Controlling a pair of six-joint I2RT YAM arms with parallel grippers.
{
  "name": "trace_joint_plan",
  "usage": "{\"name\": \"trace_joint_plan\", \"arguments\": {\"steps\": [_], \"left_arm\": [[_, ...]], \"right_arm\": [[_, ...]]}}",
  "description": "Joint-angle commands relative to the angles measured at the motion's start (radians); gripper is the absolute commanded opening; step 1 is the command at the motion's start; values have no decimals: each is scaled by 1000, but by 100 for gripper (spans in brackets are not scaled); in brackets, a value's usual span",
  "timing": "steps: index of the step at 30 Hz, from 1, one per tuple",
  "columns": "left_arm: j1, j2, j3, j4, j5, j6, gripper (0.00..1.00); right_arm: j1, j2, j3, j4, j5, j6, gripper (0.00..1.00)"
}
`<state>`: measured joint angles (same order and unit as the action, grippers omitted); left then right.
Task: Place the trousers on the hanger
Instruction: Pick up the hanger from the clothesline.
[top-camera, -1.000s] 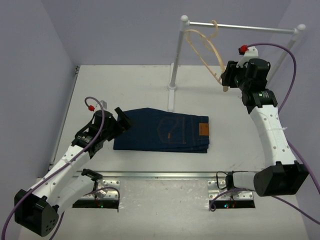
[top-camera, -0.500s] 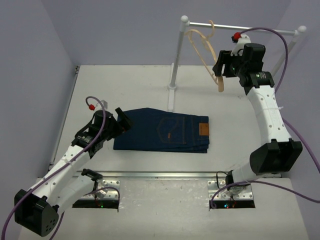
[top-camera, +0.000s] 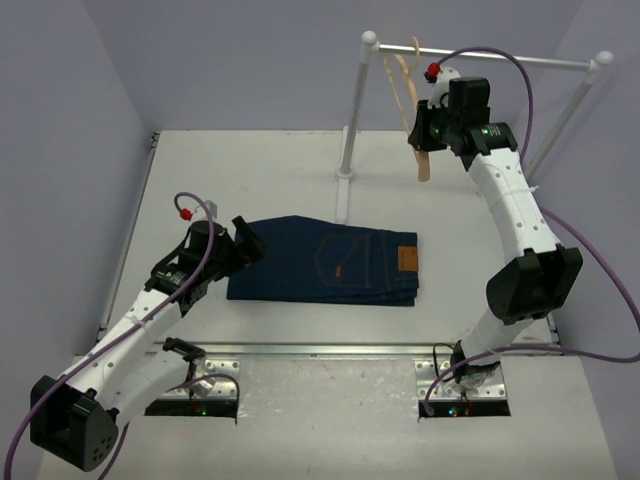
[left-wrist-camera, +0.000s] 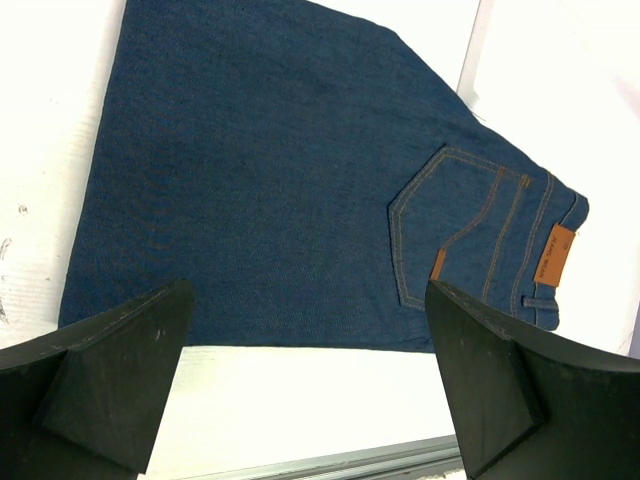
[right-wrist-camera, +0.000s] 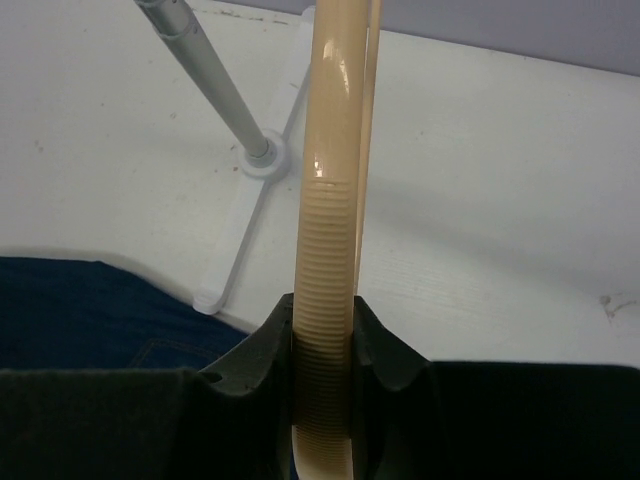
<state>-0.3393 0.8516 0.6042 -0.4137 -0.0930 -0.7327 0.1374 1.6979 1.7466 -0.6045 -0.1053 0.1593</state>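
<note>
Closest to me, the left gripper (top-camera: 245, 240) hangs just off the left end of the trousers (top-camera: 330, 262) with its jaws spread wide and nothing between them. The jeans lie folded flat in the middle of the table (top-camera: 250, 170), waistband patch toward the right. Farther back, up by the white rail (top-camera: 480, 55), the right gripper (top-camera: 422, 135) has its jaws clamped on the lower arm of the hanger (top-camera: 405, 90). The hanger's hook appears to sit over the rail near the left post (top-camera: 352, 120). My worry is that hook: if the arm pulls sideways rather than lifting it clear, it could snag and drag or rock the rail. The hold is also near one end of the hanger, so the wood may pivot in the jaws and swing once it comes free. Down at the jeans, a low pinch on the folded edge might catch only the top layer and let the fold fall open. The right wrist camera shows what the overhead view hides behind the gripper body: both fingers pressed on the ribbed stretch of the hanger arm. Only the overhead view shows the hook and rail together. The left wrist view gives the pocket stitching and confirms the empty jaws.
</note>
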Motion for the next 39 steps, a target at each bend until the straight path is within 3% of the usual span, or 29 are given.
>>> {"name": "trace_joint_plan", "arguments": {"steps": [1,14,18,23,27,33,37,39], "left_arm": [[11,10,-14,61,14,21,100],[15,8,-15,31,-11,6,100],[21,7,4,6,-34,0,100],[29,12,30,-23,-42,-6,100],[31,4,33,-29,-28,-18,100],[41,23,64,-107,-106,-69,100],[113,112,98,-137,-63,-10,100],[242,185,93,-124,69,46,100]], "right_arm": [[19,-36,76,45,97,12,0],[21,-218,-11,182,221,93,0],[21,-262,-2,91,235,105,0],[21,-426,-217,151,218,127,0],[21,-473,-274,153,200,127,0],[21,-634,-456,154,75,264,0],[24,-787,-665,263,-49,329,0],[30,-923,-841,402,-180,367,0]]}}
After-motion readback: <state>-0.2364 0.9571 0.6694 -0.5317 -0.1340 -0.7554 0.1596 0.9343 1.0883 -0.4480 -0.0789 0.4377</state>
